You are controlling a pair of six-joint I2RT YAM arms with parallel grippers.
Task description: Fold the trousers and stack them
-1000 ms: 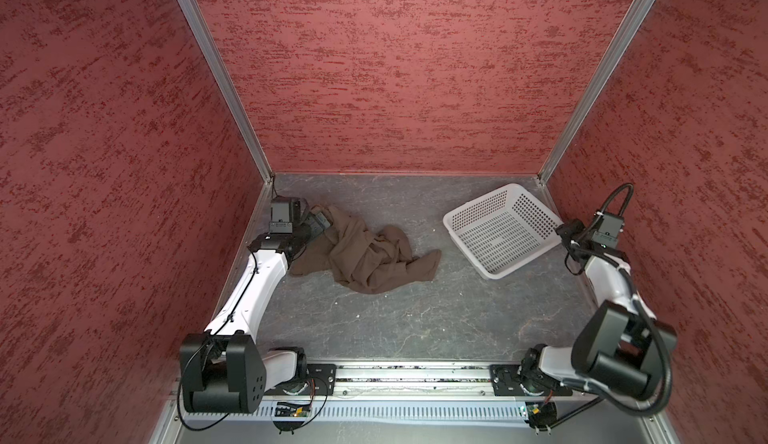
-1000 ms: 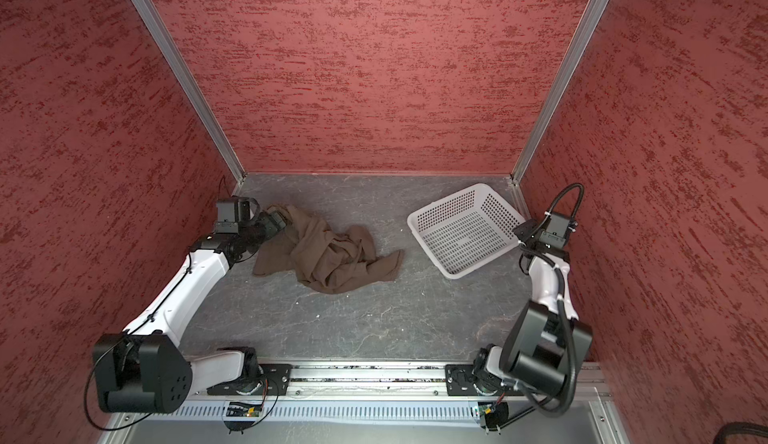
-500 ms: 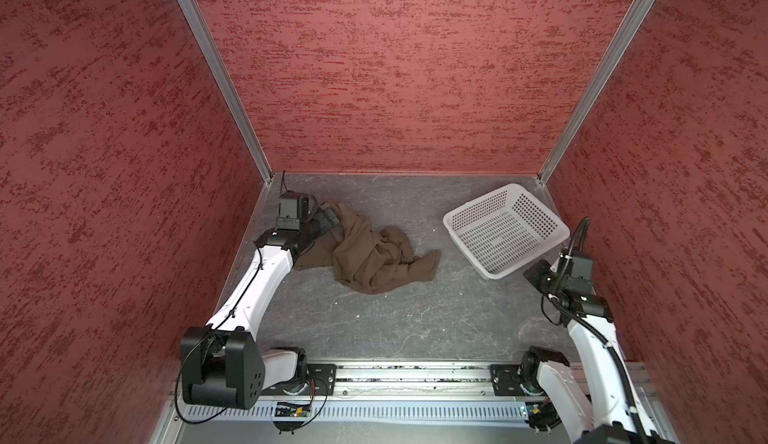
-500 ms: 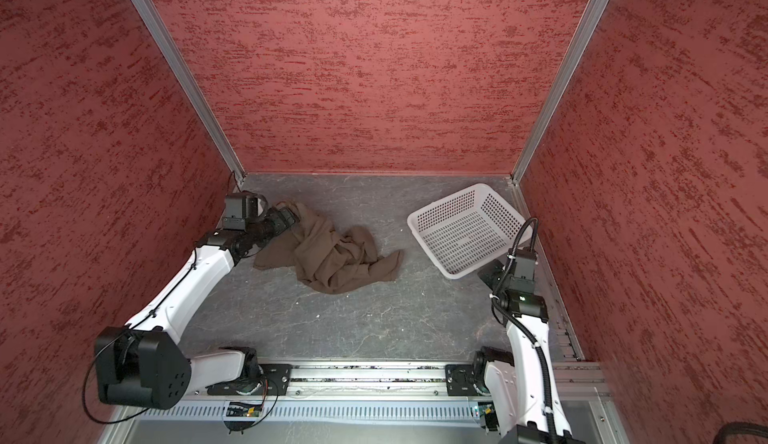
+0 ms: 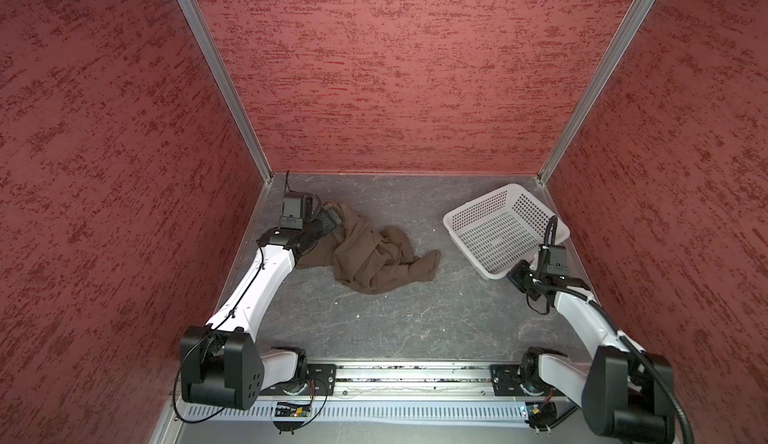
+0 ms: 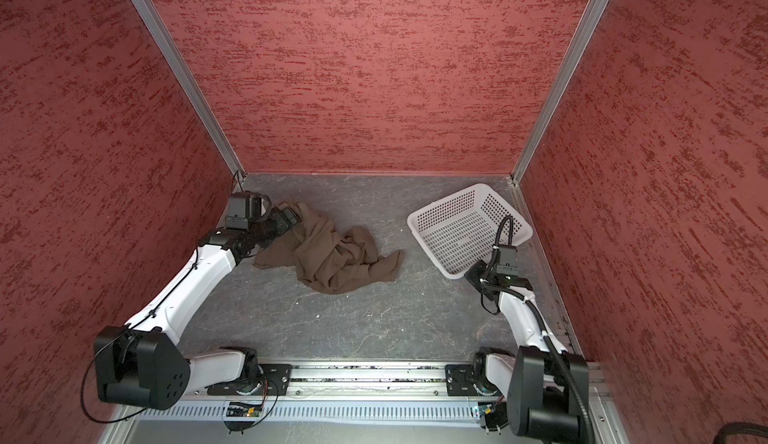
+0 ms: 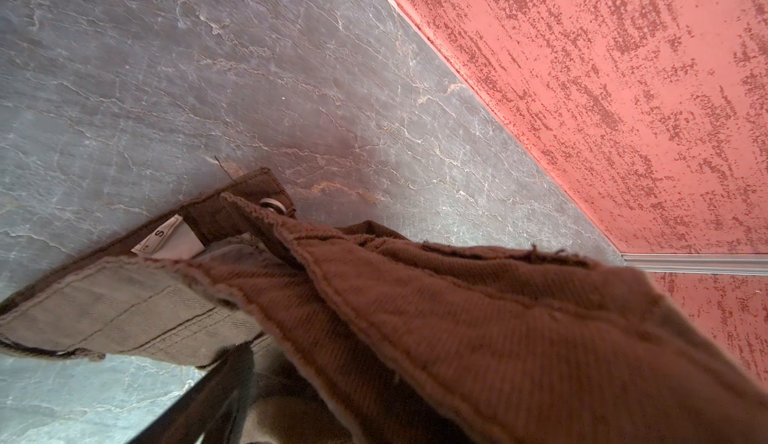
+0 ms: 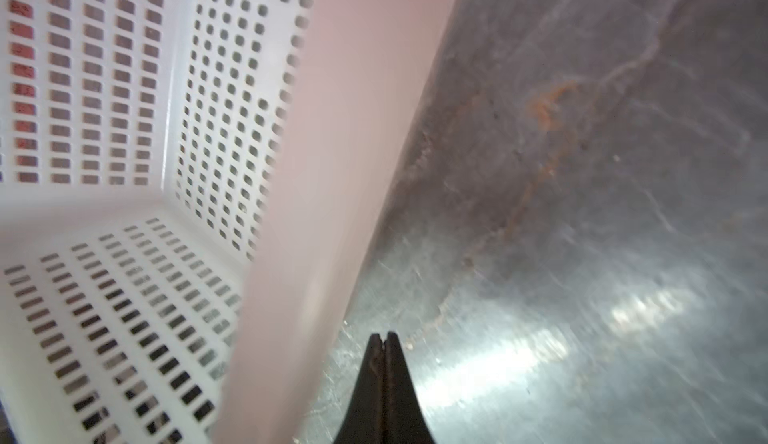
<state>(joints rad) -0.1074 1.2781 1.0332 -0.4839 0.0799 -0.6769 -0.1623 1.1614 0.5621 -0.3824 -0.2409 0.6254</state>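
The dark brown trousers lie crumpled on the grey floor at the back left. My left gripper is at their far-left end, open wide. In the left wrist view the ribbed cloth drapes over the jaws. One dark finger shows off to the side and the other is hidden. The waistband with its button and a white size label hangs past it. My right gripper is shut on nothing, just outside the basket's near corner.
A white perforated basket stands empty and tilted at the back right; its rim runs close beside the right fingertips. Red walls close in the left, back and right. The arms' base rail runs along the front.
The right arm swung from the basket's right side down to its near corner, and its gripper shut. The left gripper edged slightly to the right at the waistband.
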